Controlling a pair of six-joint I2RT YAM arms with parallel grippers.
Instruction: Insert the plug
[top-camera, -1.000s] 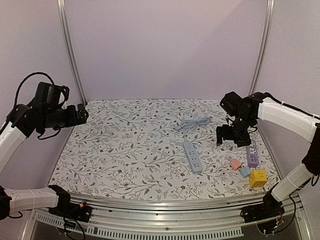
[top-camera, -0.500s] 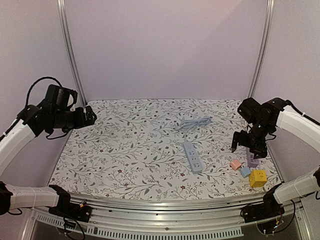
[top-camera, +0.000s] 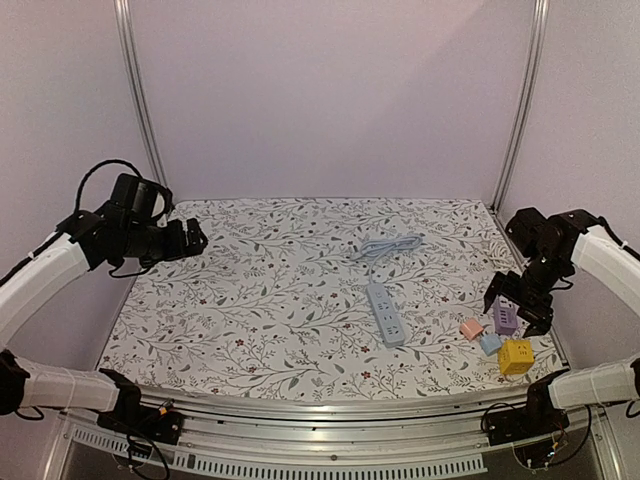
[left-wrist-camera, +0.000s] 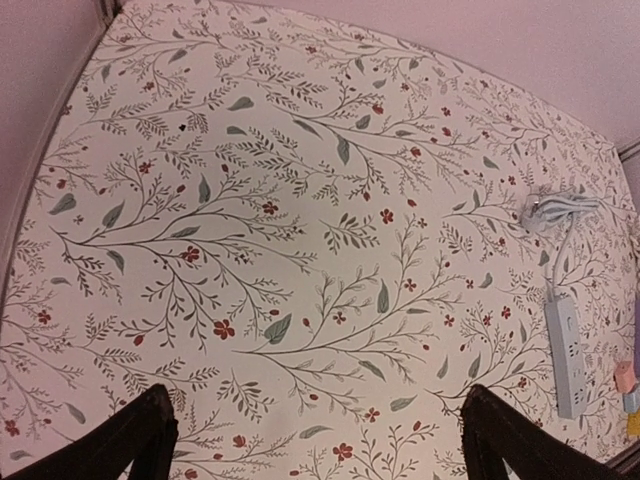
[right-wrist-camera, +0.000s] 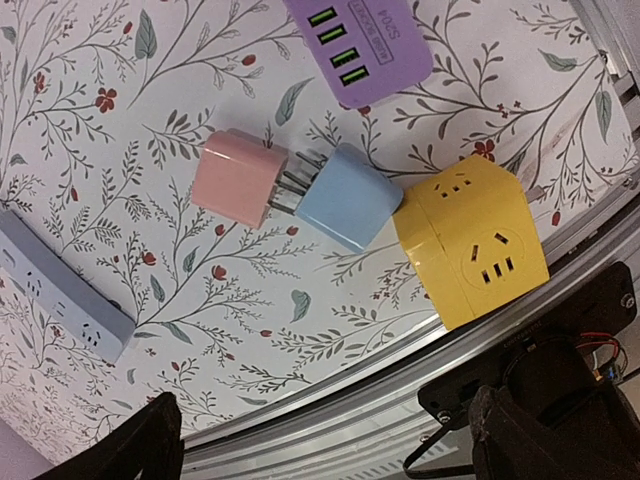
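A grey-blue power strip (top-camera: 385, 313) lies at mid-table, its coiled cable (top-camera: 385, 245) behind it. A pink plug (top-camera: 471, 328) and a blue plug (top-camera: 490, 343) lie prong to prong at the right front, beside a yellow socket cube (top-camera: 516, 356) and a purple USB strip (top-camera: 505, 315). My right gripper (top-camera: 520, 308) hangs open and empty above this cluster. Its wrist view shows the pink plug (right-wrist-camera: 238, 177), blue plug (right-wrist-camera: 350, 195), yellow cube (right-wrist-camera: 470, 240), purple strip (right-wrist-camera: 360, 45) and the power strip's end (right-wrist-camera: 60, 300). My left gripper (top-camera: 195, 240) is open and empty over the far left.
The left wrist view shows the floral cloth (left-wrist-camera: 280, 200) with the power strip (left-wrist-camera: 566, 355) and cable (left-wrist-camera: 560, 212) at its right edge. The metal front rail (right-wrist-camera: 400, 390) runs just below the plugs. Frame posts stand at the back corners.
My right arm has swung right and toward the front edge, from beside the power strip to above the plug cluster. My left gripper has moved a little right over the table.
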